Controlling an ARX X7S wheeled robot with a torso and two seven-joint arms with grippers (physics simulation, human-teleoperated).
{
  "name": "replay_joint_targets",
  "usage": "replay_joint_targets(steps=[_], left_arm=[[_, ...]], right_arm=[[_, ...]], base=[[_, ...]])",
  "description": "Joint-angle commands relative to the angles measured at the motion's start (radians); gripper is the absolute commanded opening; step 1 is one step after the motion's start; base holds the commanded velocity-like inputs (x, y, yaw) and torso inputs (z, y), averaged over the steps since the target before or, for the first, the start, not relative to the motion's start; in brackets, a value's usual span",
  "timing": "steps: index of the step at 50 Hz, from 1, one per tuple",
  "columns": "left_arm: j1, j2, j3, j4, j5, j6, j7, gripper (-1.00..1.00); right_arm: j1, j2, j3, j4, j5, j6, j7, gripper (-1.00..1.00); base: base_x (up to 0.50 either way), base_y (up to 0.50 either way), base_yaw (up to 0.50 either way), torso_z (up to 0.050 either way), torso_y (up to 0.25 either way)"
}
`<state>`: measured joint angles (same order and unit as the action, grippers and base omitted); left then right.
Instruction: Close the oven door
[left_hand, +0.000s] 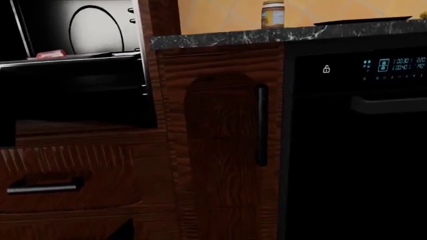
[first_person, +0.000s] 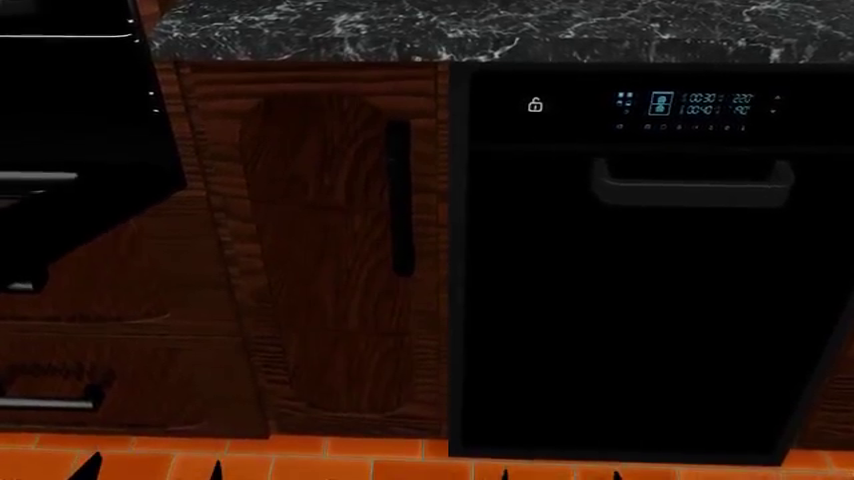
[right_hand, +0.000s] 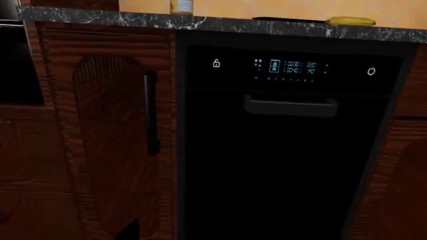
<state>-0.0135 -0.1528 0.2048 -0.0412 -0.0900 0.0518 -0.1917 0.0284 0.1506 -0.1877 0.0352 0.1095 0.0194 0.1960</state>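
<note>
The oven door (left_hand: 73, 92) is a wide glossy black panel that stands swung open at the far left, below the lit oven cavity (left_hand: 93, 27). From the head camera the oven door (first_person: 87, 130) fills the upper left, with a silver strip (first_person: 34, 177) on it. My left gripper (first_person: 150, 470) shows only as dark tips at the bottom edge, well below the door and apart from it. My right gripper (first_person: 561, 476) pokes in low, in front of the dishwasher. Two left fingertips (left_hand: 125, 233) and two right fingertips (right_hand: 130, 230) sit at the bottom edge, nothing between the fingers.
A black dishwasher (first_person: 654, 280) with a blue display and grey handle stands at right. A wooden cabinet door (first_person: 334, 250) with a dark handle lies between it and the oven. A drawer (left_hand: 43, 187) sits under the oven. A jar (left_hand: 272, 14) stands on the marble counter. Orange floor tiles (first_person: 334, 455) run below.
</note>
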Motion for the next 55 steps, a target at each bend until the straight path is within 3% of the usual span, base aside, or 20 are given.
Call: replay_joint_targets(steps=[1, 55], left_arm=[[0.000, -0.007, 0.008, 0.002, -0.005, 0.002, -0.007, 1.00], [-0.032, -0.024, 0.045, -0.073, -0.016, 0.023, -0.037, 1.00]], right_arm=[[-0.001, 0.006, -0.010, -0.006, -0.005, 0.003, 0.016, 1.00], [0.011, 0.032, -0.030, 0.007, 0.048, 0.015, 0.029, 1.00]], base=[[0.00, 0.00, 0.00, -0.032, 0.000], [0.00, 0.00, 0.00, -0.044, 0.000]])
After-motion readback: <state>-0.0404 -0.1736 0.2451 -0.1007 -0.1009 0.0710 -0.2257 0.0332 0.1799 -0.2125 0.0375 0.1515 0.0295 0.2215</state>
